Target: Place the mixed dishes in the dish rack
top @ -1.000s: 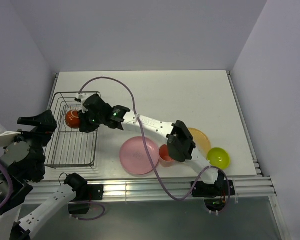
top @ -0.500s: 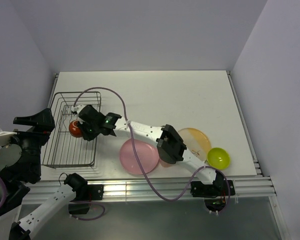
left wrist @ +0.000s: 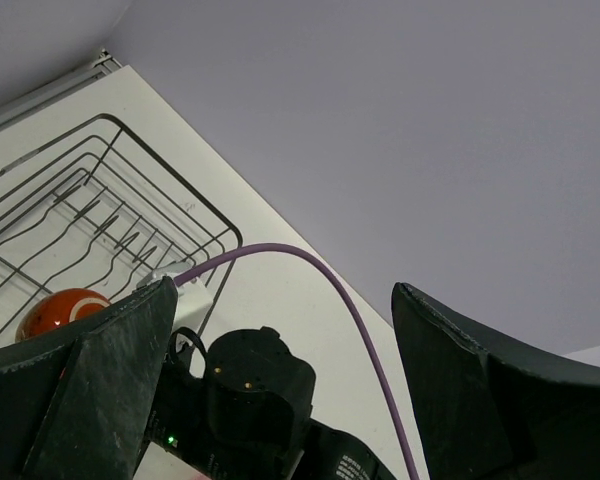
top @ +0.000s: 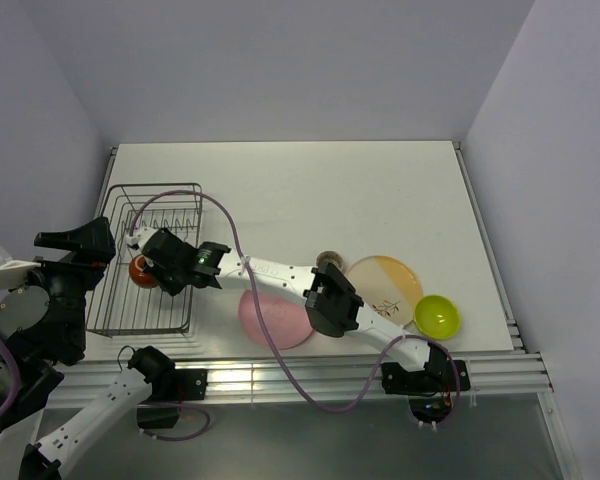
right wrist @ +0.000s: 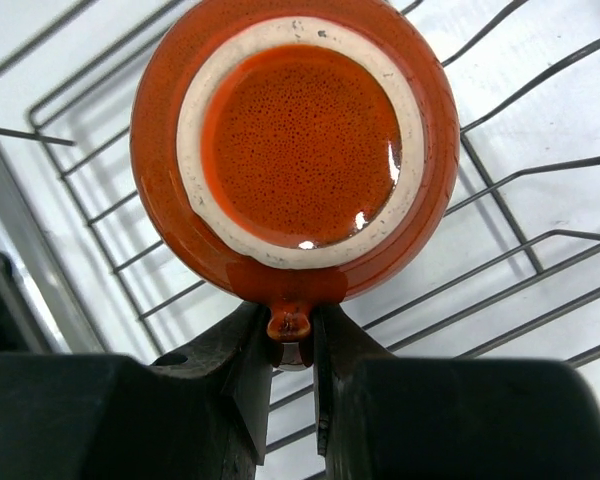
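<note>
The dark red-orange mug [right wrist: 293, 140] hangs over the wires of the dish rack [right wrist: 540, 260], its base turned to the right wrist camera. My right gripper [right wrist: 292, 350] is shut on the mug's handle. From above, the mug [top: 140, 269] is at the left middle of the dish rack [top: 150, 186], with the right gripper [top: 152, 268] on it. My left gripper [left wrist: 280, 400] stands open and empty beside the rack's left side [top: 75, 240]. On the table lie the pink plate [top: 275, 318], the cream-and-orange plate [top: 385, 285], the lime-green bowl [top: 437, 316] and the small grey-tan cup [top: 329, 259]. The salmon-pink cup is hidden.
My right arm [top: 280, 272] stretches from its base at the near right across the pink plate to the rack, its purple cable [top: 220, 215] looping above. The left wrist view shows the mug [left wrist: 60, 310] and rack [left wrist: 80, 200] below it.
My right arm has carried the mug nearer and lower within the rack. Its elbow has slid left, uncovering the grey-tan cup and covering the salmon-pink cup. The left arm has hardly moved.
</note>
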You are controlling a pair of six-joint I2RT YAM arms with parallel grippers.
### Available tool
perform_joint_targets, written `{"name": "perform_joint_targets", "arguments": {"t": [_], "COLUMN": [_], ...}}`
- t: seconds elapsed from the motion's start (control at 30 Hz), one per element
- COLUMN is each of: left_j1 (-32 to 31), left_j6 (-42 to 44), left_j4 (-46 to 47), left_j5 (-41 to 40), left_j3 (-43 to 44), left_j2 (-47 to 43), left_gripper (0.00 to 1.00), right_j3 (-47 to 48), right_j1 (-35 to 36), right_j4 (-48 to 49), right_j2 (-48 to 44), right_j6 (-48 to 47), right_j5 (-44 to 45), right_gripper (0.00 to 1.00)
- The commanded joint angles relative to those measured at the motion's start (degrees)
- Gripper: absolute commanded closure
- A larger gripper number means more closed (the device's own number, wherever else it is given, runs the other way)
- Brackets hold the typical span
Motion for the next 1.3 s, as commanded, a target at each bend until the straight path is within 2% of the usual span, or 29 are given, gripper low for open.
{"name": "perform_joint_targets", "arguments": {"t": [0.0,0.1,0.43,0.8,0.87,0.97,1.27], "left_j1": [0.0,0.0,0.0,0.0,0.0,0.0,0.0], "left_j6": [1.5,1.7,2.4,3.1,3.3,3.7,3.9], "left_j4": [2.0,2.3,2.6,2.9,3.0,3.1,3.2], "left_j5": [0.9,1.0,0.6,0.7,0.6,0.4,0.6], "left_j3": [-0.2,-0.3,-0.4,-0.2,-0.1,0.3,0.4], "left_j2": [0.1,-0.1,-0.8,-0.2,-0.2,-0.2,0.9], "left_gripper": [0.06,0.05,0.05,0.05,0.05,0.05,0.05], "right_j3": [3.6,4.3,5.4,4.6,4.6,4.6,2.9], "right_j1": [0.2,0.2,0.7,1.4,1.4,1.4,1.4], "right_j4": [2.4,2.5,3.2,3.3,3.0,2.6,4.1], "right_j2": [1.3,1.9,3.9,3.9,4.1,4.2,2.3], "right_j6": [-3.6,-5.0,-8.6,-10.0,-10.0,-11.9,-11.4], "right_j5": [4.9,5.1,6.8,5.9,5.4,5.3,6.6], "right_gripper": [0.98,0.94,0.92,0.70,0.62,0.54,0.45]}}
